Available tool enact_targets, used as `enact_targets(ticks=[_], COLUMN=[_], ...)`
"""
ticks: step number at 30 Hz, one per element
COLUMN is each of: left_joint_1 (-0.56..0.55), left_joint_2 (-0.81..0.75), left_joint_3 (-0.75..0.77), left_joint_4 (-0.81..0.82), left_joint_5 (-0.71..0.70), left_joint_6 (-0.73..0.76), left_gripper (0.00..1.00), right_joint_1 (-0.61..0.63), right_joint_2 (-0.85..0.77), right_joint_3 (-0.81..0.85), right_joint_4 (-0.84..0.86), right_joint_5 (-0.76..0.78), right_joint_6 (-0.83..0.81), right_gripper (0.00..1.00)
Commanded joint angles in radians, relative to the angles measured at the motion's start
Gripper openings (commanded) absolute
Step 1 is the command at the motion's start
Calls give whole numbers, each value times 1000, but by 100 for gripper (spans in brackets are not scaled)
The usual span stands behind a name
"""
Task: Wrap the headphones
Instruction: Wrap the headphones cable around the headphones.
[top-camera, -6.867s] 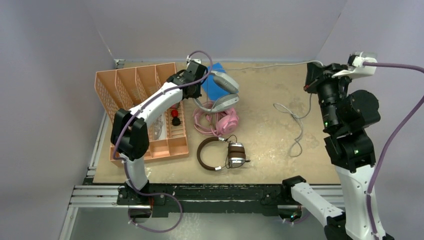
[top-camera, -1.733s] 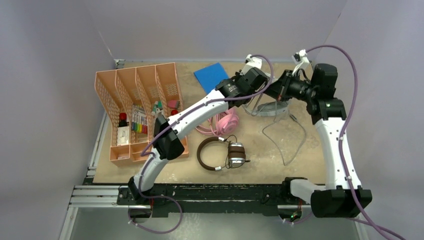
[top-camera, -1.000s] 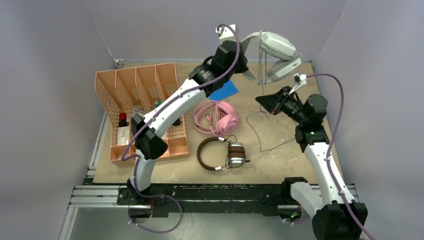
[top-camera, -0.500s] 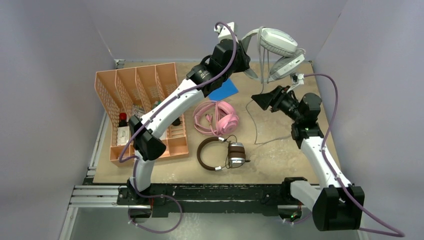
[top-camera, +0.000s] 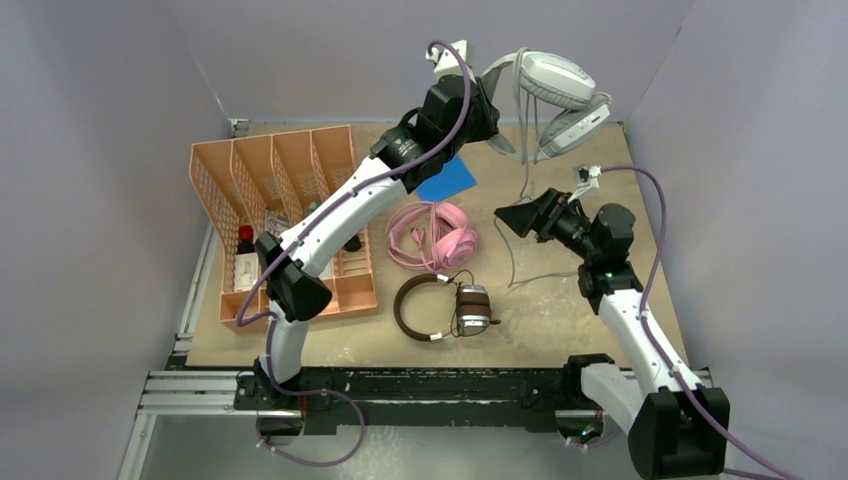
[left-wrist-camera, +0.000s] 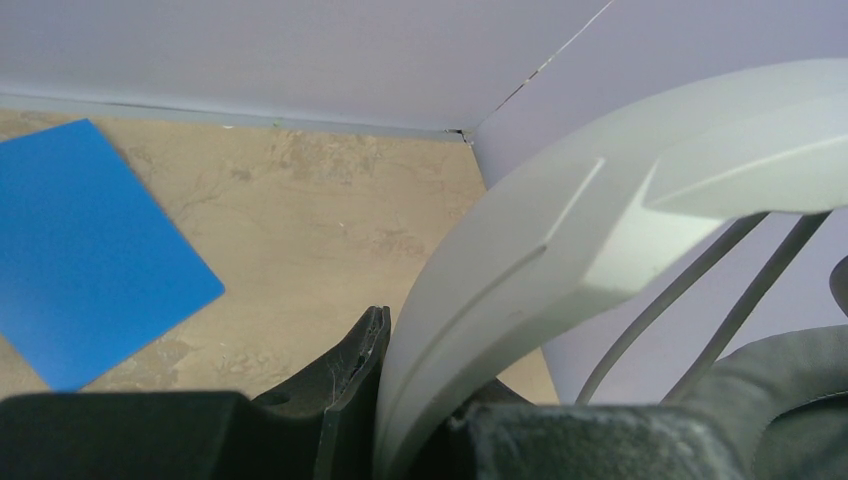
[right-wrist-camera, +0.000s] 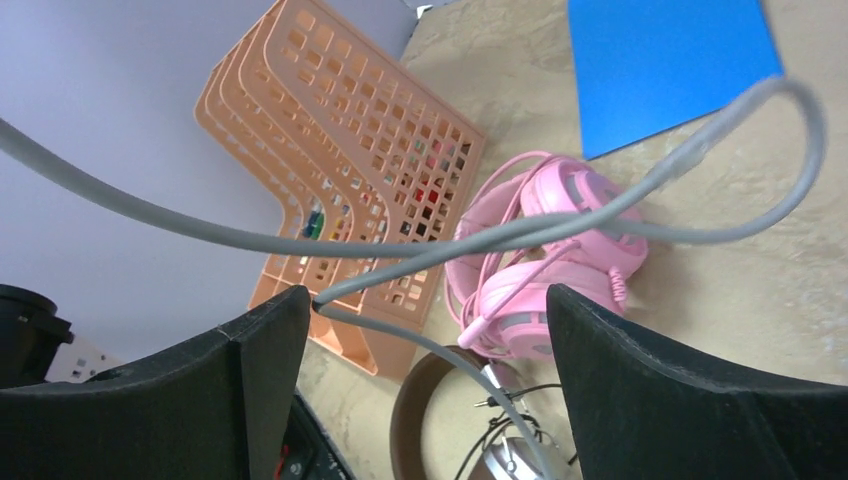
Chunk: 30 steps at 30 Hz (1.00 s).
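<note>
Two claws checked: left claw clamped on light-grey headset, held above bench; right claw spread wide, grey cable crossing ungripped

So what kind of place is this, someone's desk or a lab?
Probably a robot lab test cell: left arm and right arm mounted on a metal frame, a tabletop boxed in by plain walls.

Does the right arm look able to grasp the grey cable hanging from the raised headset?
Likely yes: the right fingers stand open, and the grey cable seems to pass between them, nothing blocking.
</note>
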<state>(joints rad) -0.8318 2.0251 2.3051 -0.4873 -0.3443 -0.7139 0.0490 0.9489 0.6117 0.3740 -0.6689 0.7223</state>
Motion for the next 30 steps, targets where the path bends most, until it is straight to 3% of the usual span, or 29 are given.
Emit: enact_targets(ticks=[1,8,13,15,18,23,30], left_joint_1=[0,0,-1,-1,1,4,5], left_joint_2=[-72,-84,-105,-111,-126,-204,-366], left_joint_3=[67,43,52,88,143,109,-5], left_joint_4=[113,115,119,110,74,91,133], left_joint_5=[-9,-18,-26,-23,-29,23,277], left_joint_6=[-32,-30,-28,-12,16,-1,-9], left_gripper=[0,0,0,0,0,0,0], right_joint_1=[62,145,146,146,132,81,-227], right_joint_2=[6,73,108,89,24,-75,11], right_joint_3=[-42,-15,-68,-125,-222,-306,-233], right_joint_4=[235,313,372,357,277,161,46], right_joint_5=[86,197,205,224,306,429,248], right_joint_6=[125,140,143,141,103,-32,-132], right_gripper=[84,67,28,2,0,0,0])
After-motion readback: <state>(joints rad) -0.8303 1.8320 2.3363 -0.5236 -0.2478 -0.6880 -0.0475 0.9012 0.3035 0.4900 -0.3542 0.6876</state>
